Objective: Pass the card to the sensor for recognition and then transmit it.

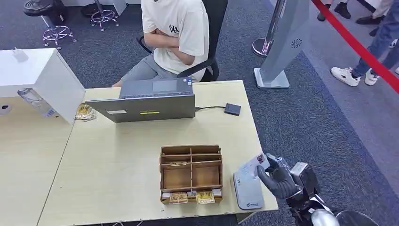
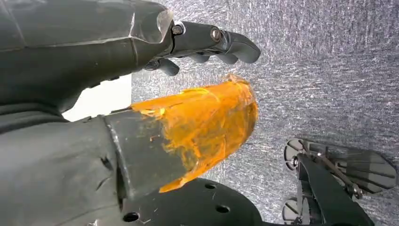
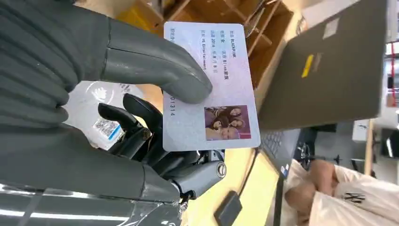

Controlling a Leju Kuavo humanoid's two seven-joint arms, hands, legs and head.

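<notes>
Closest in, the right hand pinches the card between its thumb and darker fingers at the near right corner of the worktop. In the right wrist view the thumb presses flat on the card's printed face, which carries lines of text and a small group photo. The card hangs above the far end of the sensor, a flat grey-white pad lying at the worktop's near right edge; whether card and pad touch cannot be told.

The left hand hangs over grey carpet with its fingers held out nearly straight and nothing in them; orange tape wraps its thumb.

Just left of the sensor stands a wooden compartment box, with small yellow packets along its near side. Farther back a grey laptop sits open toward the far side, and a cable runs from it to a small dark device lying to its right. Beyond the worktop a person in a cream shirt sits in a black chair with arms folded. A red barrier rope crosses the far right corner.
</notes>
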